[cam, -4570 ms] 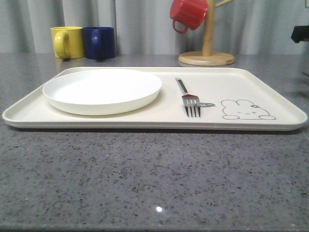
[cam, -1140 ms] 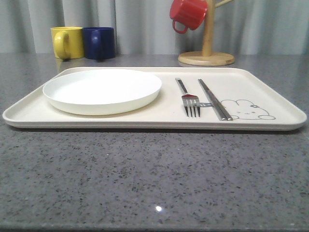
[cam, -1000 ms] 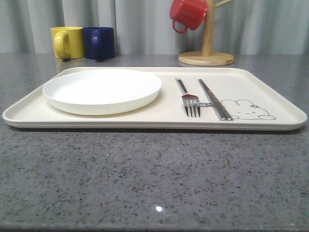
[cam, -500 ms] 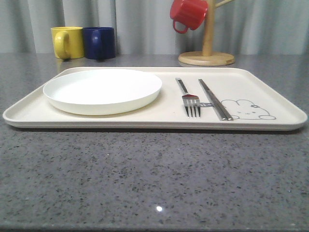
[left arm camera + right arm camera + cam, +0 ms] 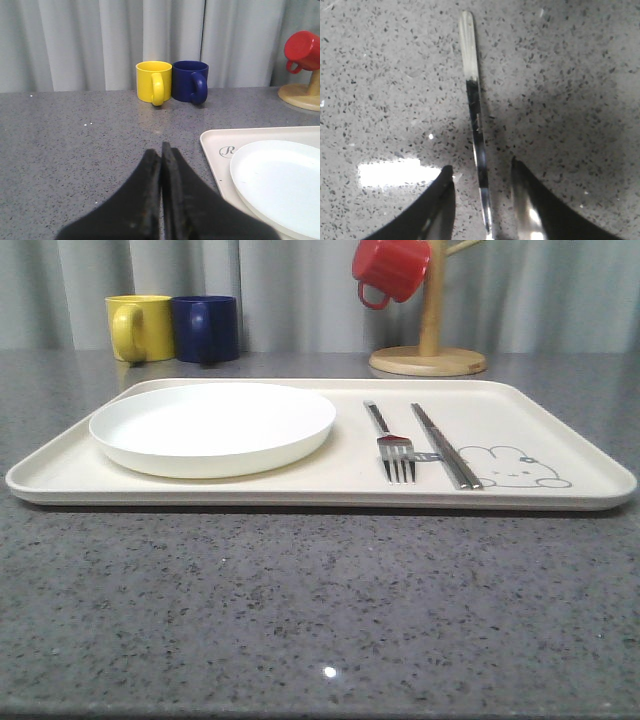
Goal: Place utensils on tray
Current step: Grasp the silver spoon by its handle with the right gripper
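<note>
Our right gripper (image 5: pixel 481 200), fingers apart, straddles the chopstick; we should centre it and clamp firmly. Left gripper (image 5: pixel 161 165) is clenched.

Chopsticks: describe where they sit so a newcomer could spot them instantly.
Find the large cream tray in the front view, with a white plate on its left half. Right of the plate lie two silver utensils; one chopstick is the straight flat one beside the rabbit drawing, without the fork's tines.
</note>
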Robot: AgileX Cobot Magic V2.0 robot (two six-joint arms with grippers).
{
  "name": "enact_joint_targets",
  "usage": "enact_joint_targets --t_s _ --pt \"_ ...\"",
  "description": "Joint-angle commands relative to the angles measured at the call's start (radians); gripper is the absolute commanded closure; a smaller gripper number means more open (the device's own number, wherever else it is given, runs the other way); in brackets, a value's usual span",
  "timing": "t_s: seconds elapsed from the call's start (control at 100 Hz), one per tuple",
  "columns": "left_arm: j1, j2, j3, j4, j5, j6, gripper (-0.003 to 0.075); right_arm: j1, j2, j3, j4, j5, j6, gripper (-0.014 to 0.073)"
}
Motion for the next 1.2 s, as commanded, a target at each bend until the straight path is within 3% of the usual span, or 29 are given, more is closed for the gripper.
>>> enact_joint_targets --t_s 0.0,0.6,0.69,0.84,1.19 --pt "0.002 0.004 -0.029 -0.011 -0.082 0.001 0.0738 -0.005 -0.041 -0.020 0.015 -0.032 -0.013 0.0305" --pt "0.002 0.004 -0.029 -0.011 -0.082 0.001 0.0738 -0.004 0.030 -0.018 0.036 -0.025 -0.013 0.0312" --pt "0.002 0.004 -0.029 -0.011 -0.082 0.001 0.0738 -0.004 0.030 -0.018 0.044 -0.025 -0.013 0.0401" --pt "0.002 0.004 -0.029 -0.011 -0.082 0.001 0.0738 -0.004 0.028 -0.018 0.055 -0.023 -0.013 0.0665" --pt "0.002 0.004 -0.029 -0.011 -0.082 0.001 0.0738 0.017 -0.088 -0.023 0.115 0.024 0.041 0.0648"
